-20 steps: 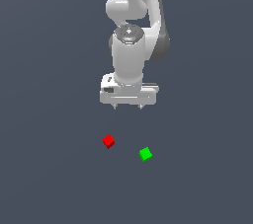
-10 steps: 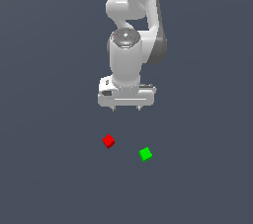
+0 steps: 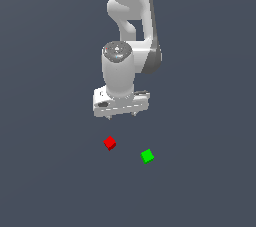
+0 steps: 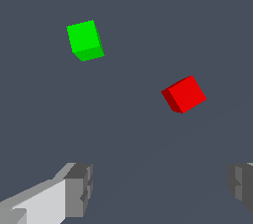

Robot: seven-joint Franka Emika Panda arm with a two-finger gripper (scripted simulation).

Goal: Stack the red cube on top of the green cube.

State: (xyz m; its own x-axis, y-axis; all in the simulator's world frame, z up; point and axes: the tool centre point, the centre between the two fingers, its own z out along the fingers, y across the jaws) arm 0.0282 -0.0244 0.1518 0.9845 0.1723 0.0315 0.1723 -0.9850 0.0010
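Note:
The red cube (image 3: pixel 110 143) lies on the dark grey floor, with the green cube (image 3: pixel 147 156) a short way off toward the exterior view's right and a little nearer. They are apart. My gripper (image 3: pixel 122 115) hangs above and behind the red cube, not touching it, open and empty. In the wrist view the red cube (image 4: pixel 184 94) and the green cube (image 4: pixel 85 40) both show beyond the two grey fingertips (image 4: pixel 79 189), which stand wide apart around my gripper (image 4: pixel 160 188).
The white arm (image 3: pixel 129 31) rises above the gripper. The plain dark grey floor (image 3: pixel 55 181) surrounds both cubes.
The gripper has moved slightly toward the exterior view's left and a little lower, closer over the red cube. The cubes have not moved.

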